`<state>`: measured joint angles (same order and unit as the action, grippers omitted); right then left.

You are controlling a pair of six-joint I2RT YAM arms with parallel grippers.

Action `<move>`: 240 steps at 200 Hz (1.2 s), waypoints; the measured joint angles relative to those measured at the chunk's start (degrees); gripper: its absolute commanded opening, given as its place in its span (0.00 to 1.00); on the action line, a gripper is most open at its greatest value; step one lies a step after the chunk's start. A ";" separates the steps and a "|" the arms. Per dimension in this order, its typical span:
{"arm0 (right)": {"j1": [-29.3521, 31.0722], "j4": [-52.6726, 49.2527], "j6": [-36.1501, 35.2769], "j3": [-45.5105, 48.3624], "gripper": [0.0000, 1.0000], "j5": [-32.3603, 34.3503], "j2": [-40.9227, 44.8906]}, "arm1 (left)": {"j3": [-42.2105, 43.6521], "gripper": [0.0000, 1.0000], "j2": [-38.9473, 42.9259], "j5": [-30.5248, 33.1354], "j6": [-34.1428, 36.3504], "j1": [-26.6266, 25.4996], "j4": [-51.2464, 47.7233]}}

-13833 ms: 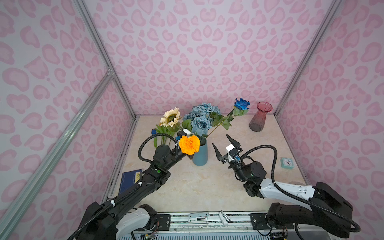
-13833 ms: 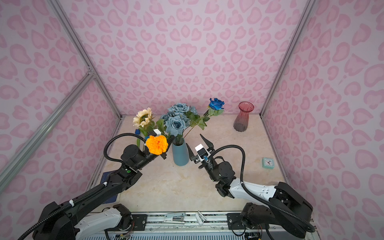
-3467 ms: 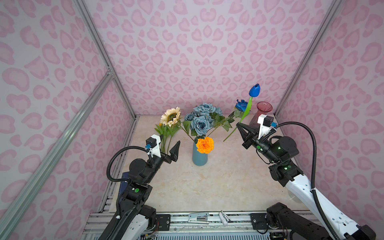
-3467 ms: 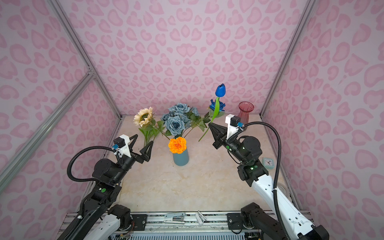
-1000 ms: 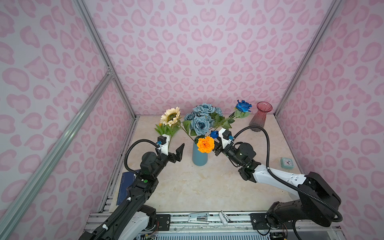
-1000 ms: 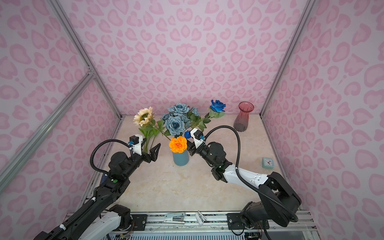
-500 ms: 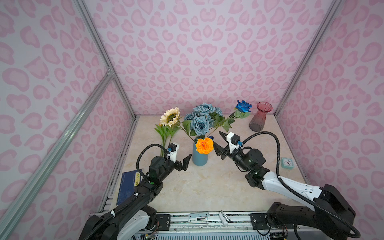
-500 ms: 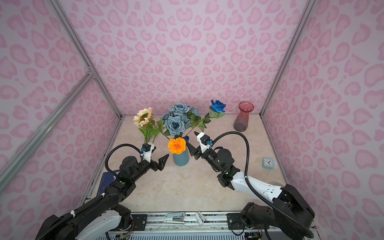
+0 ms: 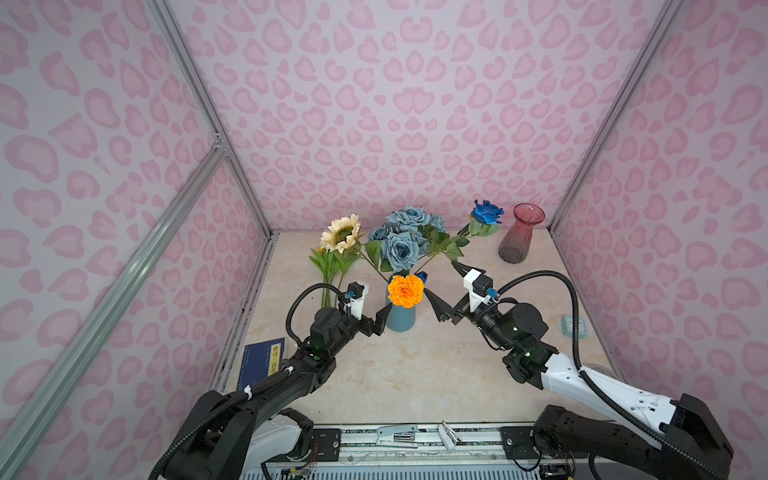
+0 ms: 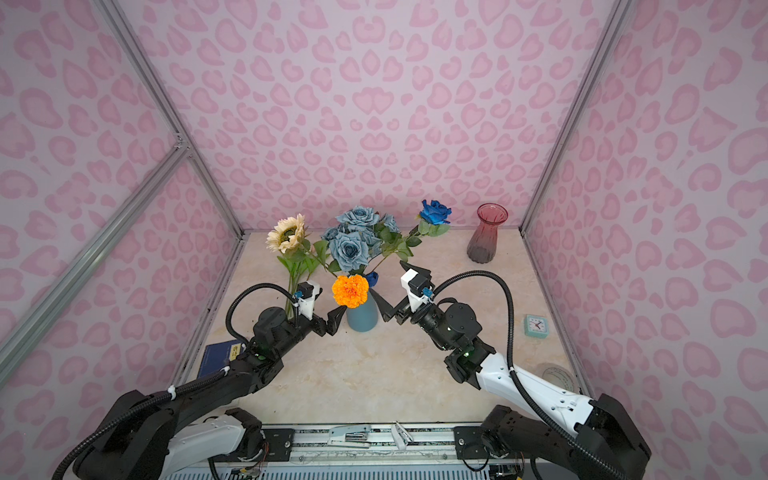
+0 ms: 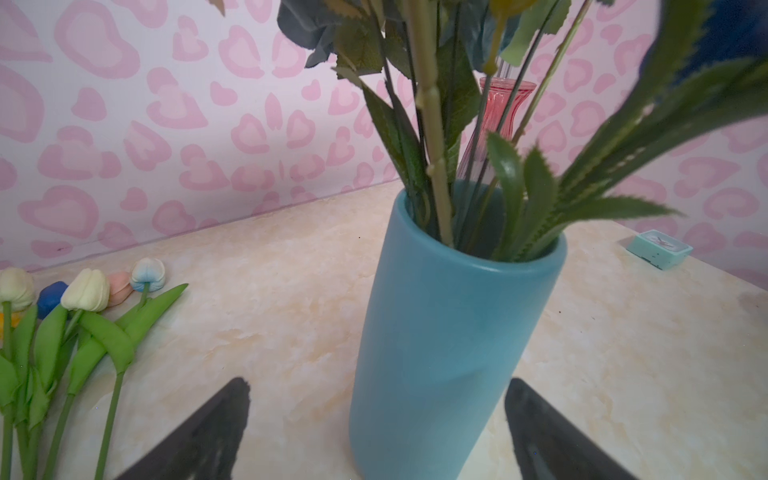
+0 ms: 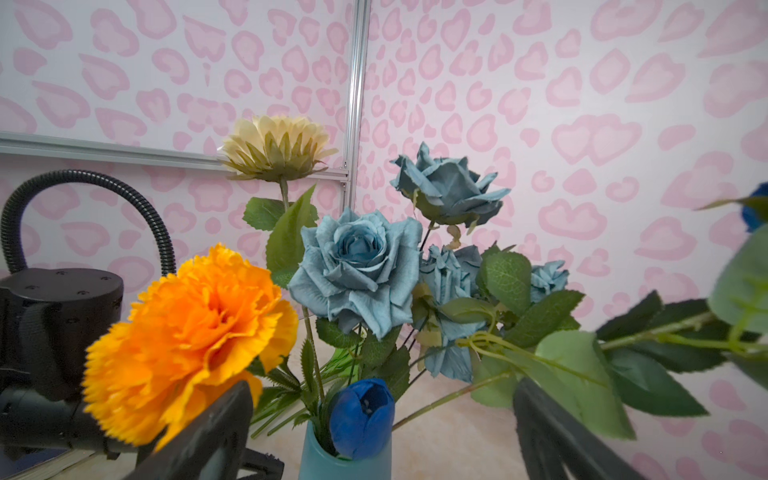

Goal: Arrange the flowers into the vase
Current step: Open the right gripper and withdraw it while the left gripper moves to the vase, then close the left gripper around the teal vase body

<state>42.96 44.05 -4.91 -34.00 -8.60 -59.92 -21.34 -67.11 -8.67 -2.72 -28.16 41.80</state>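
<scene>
Just changed: the right end effector (image 9: pixel 439 276) stood released and empty, drawn back just beside the blue vase (image 9: pixel 401 320), while the blue tulip (image 12: pixel 361 415) sat low in the vase's mouth
Meaning: one more flower counted as placed, and that arm looked free to fetch another
Left end effector (image 11: pixel 378 384): spread wide on either side of the vase's lower body, gripping nothing
Against earlier: seconds before, the right arm carried the tulip high near the red vase (image 9: pixel 517 235); the left arm had since come closer to the blue vase
Already in: sunflower (image 9: pixel 340 234), dusty roses (image 9: pixel 401 245), bright blue rose (image 9: pixel 486 212), marigold (image 9: pixel 405 290)
Left over: small tulips (image 11: pixel 83 291) lying on the table (image 9: pixel 415 374)
</scene>
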 measured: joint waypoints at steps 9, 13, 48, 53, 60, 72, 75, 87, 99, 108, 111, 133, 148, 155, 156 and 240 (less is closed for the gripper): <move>-0.04 -0.70 0.02 -0.55 0.97 -0.02 0.85 | -0.35 0.97 -0.74 -0.24 0.28 -0.09 0.35; -0.15 -0.96 0.04 -0.90 0.97 -0.02 1.20 | -0.48 0.97 -1.01 -0.35 0.33 -0.11 0.37; -0.74 -2.97 0.90 -3.63 0.97 -0.68 3.23 | -2.01 0.97 -4.07 -1.27 0.44 -0.48 1.79; -0.76 -3.28 1.05 -3.93 0.97 -0.72 3.56 | -2.45 0.97 -4.70 -1.60 0.66 -0.55 2.23; -0.83 -3.41 1.31 -4.17 0.97 -0.87 3.93 | -3.06 0.97 -5.49 -2.21 0.81 -0.61 2.73; -0.96 -3.23 1.40 -4.26 0.97 -0.90 4.61 | -4.37 0.97 -6.97 -2.95 0.81 -0.74 3.15; -0.98 -3.23 1.46 -4.26 0.97 -0.90 4.74 | -4.72 0.97 -7.39 -3.06 0.81 -0.83 3.28; -1.40 -3.17 1.55 -4.22 0.97 -0.87 5.01 | -6.16 0.97 -9.16 -3.76 1.05 -0.94 3.98; -1.88 -2.86 2.01 -3.69 0.97 -1.09 5.20 | -7.43 0.97 -10.91 -4.15 1.20 -0.92 5.18; -2.40 -2.73 2.67 -3.06 0.97 -1.05 5.53 | -8.44 0.97 -12.48 -4.57 1.20 -0.92 6.27; -2.58 -2.71 2.78 -2.91 0.97 -1.05 5.64 | -8.72 0.97 -13.03 -4.76 1.20 -0.92 6.60; -3.34 -2.54 3.06 -2.71 0.97 -0.81 6.27 | -9.77 0.97 -15.39 -5.90 0.90 -0.90 8.31; -3.34 -1.77 3.06 -2.62 0.97 -0.83 6.49 | -9.84 0.97 -15.61 -6.62 0.68 -0.83 9.33; -3.43 -1.38 3.06 -2.27 0.97 -0.83 6.58 | -9.84 0.97 -15.58 -7.06 0.50 -0.83 9.86; -3.45 -1.25 3.06 -2.21 0.97 -0.85 6.58 | -9.84 0.97 -15.58 -7.10 0.50 -0.83 9.92; -4.11 1.57 4.28 2.03 0.96 1.44 5.07 | -6.47 0.97 -11.26 -11.21 -0.59 -0.94 10.36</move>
<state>38.85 45.63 -0.62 -31.97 -7.16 -54.85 -27.81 -78.37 -19.88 -3.31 -29.10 52.16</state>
